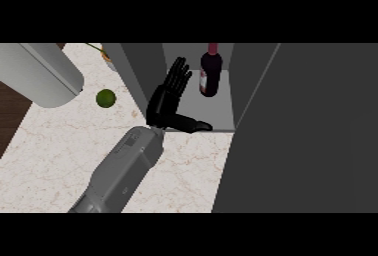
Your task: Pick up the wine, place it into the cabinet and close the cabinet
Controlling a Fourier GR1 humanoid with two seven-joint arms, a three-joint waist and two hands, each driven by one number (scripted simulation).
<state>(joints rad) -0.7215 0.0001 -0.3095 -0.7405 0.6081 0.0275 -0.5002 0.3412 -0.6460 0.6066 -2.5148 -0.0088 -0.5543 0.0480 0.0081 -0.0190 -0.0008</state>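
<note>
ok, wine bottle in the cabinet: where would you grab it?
Grip the wine bottle round its wide body, not the thin neck. Come from the open front, on its left: the right wall of the cabinet stands close, and the open left hand is on that side.

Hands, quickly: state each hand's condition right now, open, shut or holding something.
Left hand: open, fingers straight, holding nothing; the wine bottle stands apart from it.
Right hand: not in view.

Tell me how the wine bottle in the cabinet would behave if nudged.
The wine bottle stands upright, tall and narrow, so it would probably tip rather than slide. Its round body would likely roll if toppled.
</note>
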